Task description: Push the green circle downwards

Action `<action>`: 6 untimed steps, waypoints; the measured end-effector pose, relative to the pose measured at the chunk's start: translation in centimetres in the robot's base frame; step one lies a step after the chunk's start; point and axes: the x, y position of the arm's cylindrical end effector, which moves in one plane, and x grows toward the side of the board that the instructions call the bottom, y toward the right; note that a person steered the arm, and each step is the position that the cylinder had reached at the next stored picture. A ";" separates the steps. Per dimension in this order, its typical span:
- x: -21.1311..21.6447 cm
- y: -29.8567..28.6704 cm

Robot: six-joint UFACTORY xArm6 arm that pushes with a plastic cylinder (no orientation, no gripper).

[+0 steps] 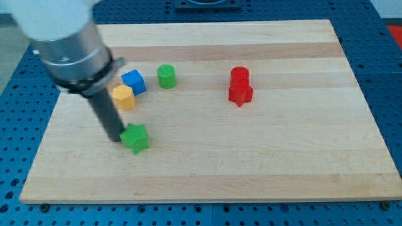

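Green circle (166, 76) sits just right of the blue block (134, 81), untouched, while my jawless tip (117, 139) rests far below it against the green star (135, 138), so approach comes next: travel above the circle.

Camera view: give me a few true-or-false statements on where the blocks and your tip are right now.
1. My tip is beside the green circle. False: it is at the green star, on its left.
2. The blue block lies left of the green circle. True.
3. The two red blocks sit together. True.
4. The yellow block is at the view's right. False: it is left, below the blue block.
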 end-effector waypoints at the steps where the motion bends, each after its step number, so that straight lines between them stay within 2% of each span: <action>1: 2.1 4.9; 2: 0.4 5.7; 6: -14.3 9.9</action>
